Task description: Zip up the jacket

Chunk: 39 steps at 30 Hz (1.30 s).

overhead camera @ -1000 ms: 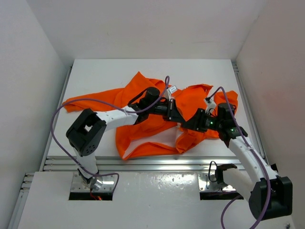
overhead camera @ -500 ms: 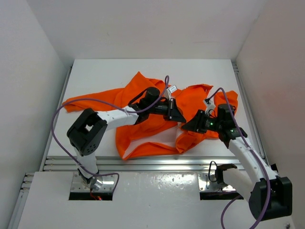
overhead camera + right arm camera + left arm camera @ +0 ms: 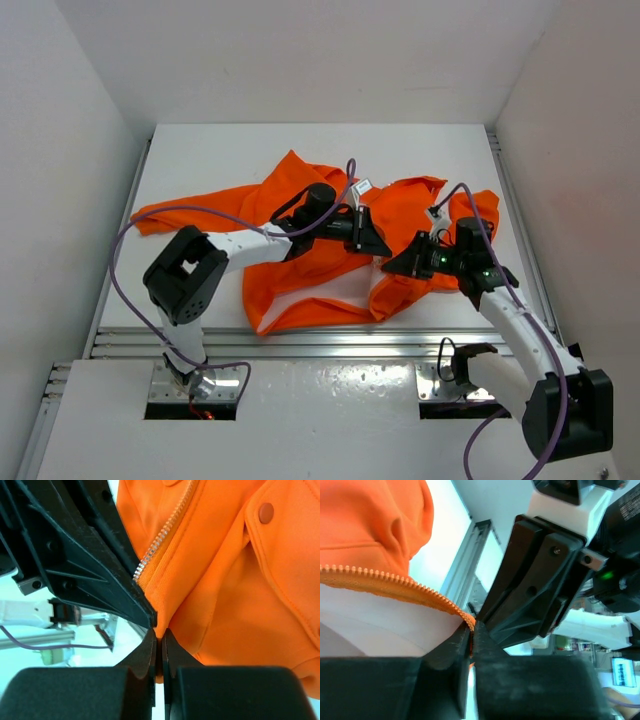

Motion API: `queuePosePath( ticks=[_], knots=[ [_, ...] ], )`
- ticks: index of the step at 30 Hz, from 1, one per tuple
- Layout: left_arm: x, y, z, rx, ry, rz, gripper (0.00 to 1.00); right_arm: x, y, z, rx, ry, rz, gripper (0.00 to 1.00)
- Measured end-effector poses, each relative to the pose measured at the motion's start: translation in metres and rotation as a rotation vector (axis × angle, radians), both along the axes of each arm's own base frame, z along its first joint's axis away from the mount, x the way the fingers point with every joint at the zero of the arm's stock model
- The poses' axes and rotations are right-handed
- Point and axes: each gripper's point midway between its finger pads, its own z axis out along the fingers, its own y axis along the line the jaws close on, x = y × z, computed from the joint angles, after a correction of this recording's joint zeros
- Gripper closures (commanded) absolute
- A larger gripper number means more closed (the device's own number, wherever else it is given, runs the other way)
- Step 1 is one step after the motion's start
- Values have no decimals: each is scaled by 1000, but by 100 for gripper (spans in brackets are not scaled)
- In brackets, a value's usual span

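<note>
White walls enclose the white table [image 3: 200,160] under the crumpled jacket [image 3: 270,290]. At the jacket's zipper edge our left pincer [image 3: 471,631] starts to open and our right pincer [image 3: 159,634] pinches its fabric. We cannot read the jacket's white tag [image 3: 363,186].

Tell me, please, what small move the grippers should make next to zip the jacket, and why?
Probably let the left gripper open and draw away while the right one keeps hold, so the left can take a fresh grip. The left gripper is starting to open at the end of one zipper row, the right gripper is shut on the jacket's orange edge near the other zipper row, and the tips nearly touch, yet the halves look unjoined.
</note>
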Motion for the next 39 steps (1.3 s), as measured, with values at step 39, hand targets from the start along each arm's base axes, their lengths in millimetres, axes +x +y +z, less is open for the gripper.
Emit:
queuePosePath(
  ticks=[39],
  knots=[
    [-76,43,-11,190,-459,-309,96,-50,15,6,21,-213,303,100]
  ],
)
